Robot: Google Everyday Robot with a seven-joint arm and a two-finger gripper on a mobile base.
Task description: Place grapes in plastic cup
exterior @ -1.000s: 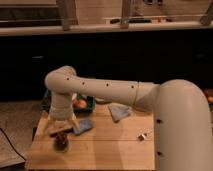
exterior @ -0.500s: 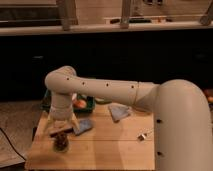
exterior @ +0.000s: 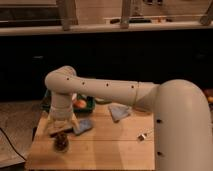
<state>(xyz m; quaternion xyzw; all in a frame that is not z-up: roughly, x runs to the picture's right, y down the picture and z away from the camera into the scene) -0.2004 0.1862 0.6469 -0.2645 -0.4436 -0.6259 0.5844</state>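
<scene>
A small dark bunch of grapes (exterior: 61, 143) sits on the wooden table (exterior: 110, 150) near its front left corner. My gripper (exterior: 60, 134) points straight down right above the grapes, open, its tips well above the bunch. It does not touch them. The plastic cup is hidden from me; I cannot make it out around or beside the grapes. My white arm (exterior: 105, 90) reaches in from the right across the table.
A green tray (exterior: 90, 105) at the table's back left holds an orange-red fruit (exterior: 80, 103). One blue cloth (exterior: 83, 125) lies beside the gripper, another (exterior: 119, 111) at the back middle. A small shiny object (exterior: 145, 135) lies right of centre. The table's left and front edges are close.
</scene>
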